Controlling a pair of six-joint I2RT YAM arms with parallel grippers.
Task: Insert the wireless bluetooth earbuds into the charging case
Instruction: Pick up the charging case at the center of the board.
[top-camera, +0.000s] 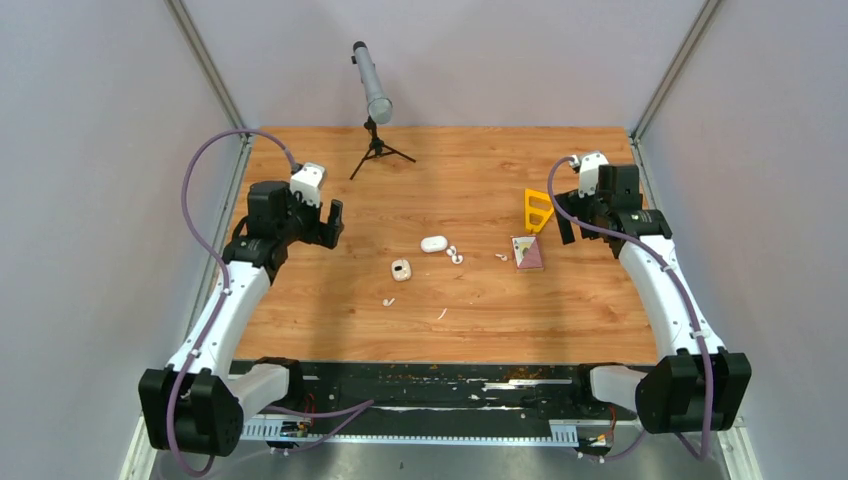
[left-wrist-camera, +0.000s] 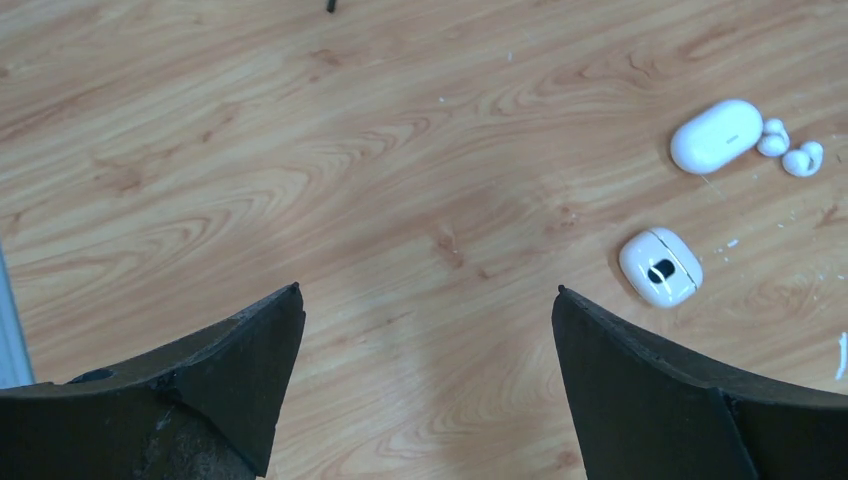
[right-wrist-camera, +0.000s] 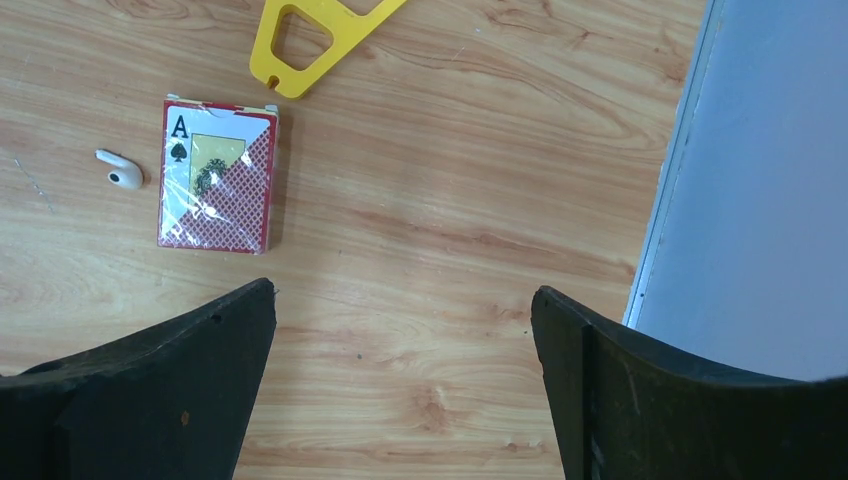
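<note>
The yellow plastic triangle (right-wrist-camera: 262, 45) is cut off at the top of the right wrist view. Whether the rounder case (left-wrist-camera: 660, 267), dark spot on top, holds anything cannot be told. A playing-card box (right-wrist-camera: 218, 176) lies just beside one earbud (right-wrist-camera: 122, 172). Two more earbuds (left-wrist-camera: 790, 152) sit just beside the closed oval case (left-wrist-camera: 716, 136) mid-tabletop (top-camera: 330, 335). The left end effector (left-wrist-camera: 428, 291) and right end effector (right-wrist-camera: 402, 288) hover with fingers apart, gripping nothing.

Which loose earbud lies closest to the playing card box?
The lone earbud just left of the card box; the other earbuds lie much farther left.
</note>
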